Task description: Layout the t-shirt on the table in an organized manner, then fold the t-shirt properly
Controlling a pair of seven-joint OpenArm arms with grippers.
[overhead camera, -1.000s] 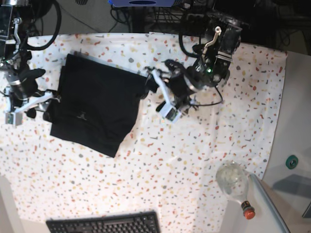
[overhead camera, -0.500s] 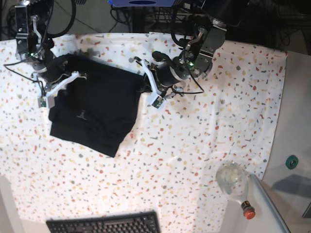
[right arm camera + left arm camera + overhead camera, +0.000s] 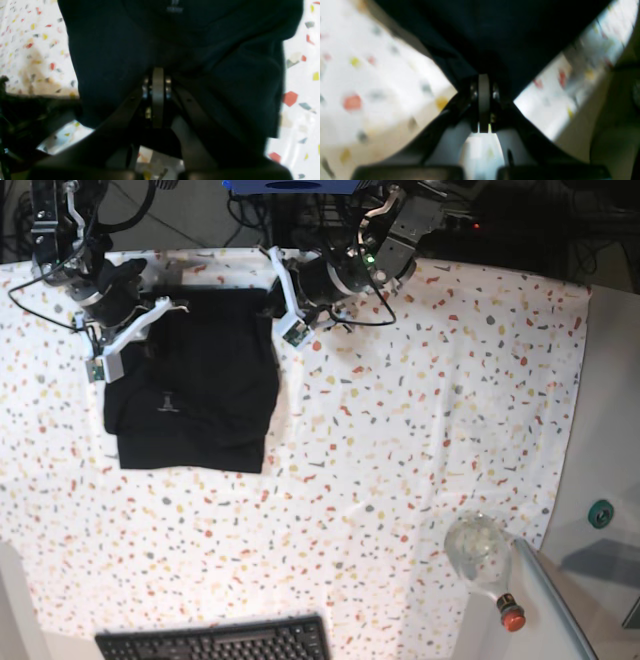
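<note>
T-shirt: one plain black cloth garment, lying on the table, a white cloth flecked red, yellow and grey. Marking: a tiny pale logo on the left half of the shirt as the base view shows it, and seen again at the top of the right wrist view; too small and blurred to read as lettering or brand. Orientation: the long axis runs from the table's far edge toward the near side, the far hem raised and stretched between the two grippers, the near hem lying flat and roughly straight. Position: far-left quarter of the table in the base view, well apart from the keyboard at the near edge and from the clear bottle with the red cap at the near right. Left gripper: pressed together on the shirt's far right corner, black cloth pinched at its tips. Right gripper: likewise closed, pinching the far left corner.
</note>
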